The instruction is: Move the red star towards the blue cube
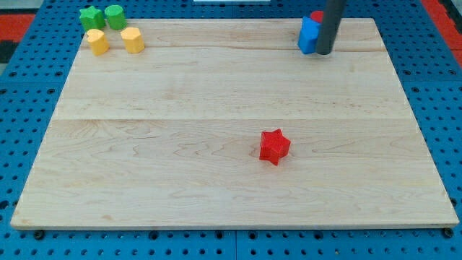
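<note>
The red star (274, 146) lies on the wooden board, right of centre and toward the view's bottom. The blue cube (308, 36) sits near the view's top right edge of the board. My tip (324, 52) rests right against the blue cube's right side, and the dark rod rises from it out of the view's top. A small red block (316, 16) shows just behind the blue cube, partly hidden by the rod. The tip is far from the red star, up and to the right of it.
At the view's top left stand a green star-like block (91, 17), a green rounded block (115, 15) and two yellow blocks (97, 41) (132, 39). The board (180, 144) lies on a blue pegboard.
</note>
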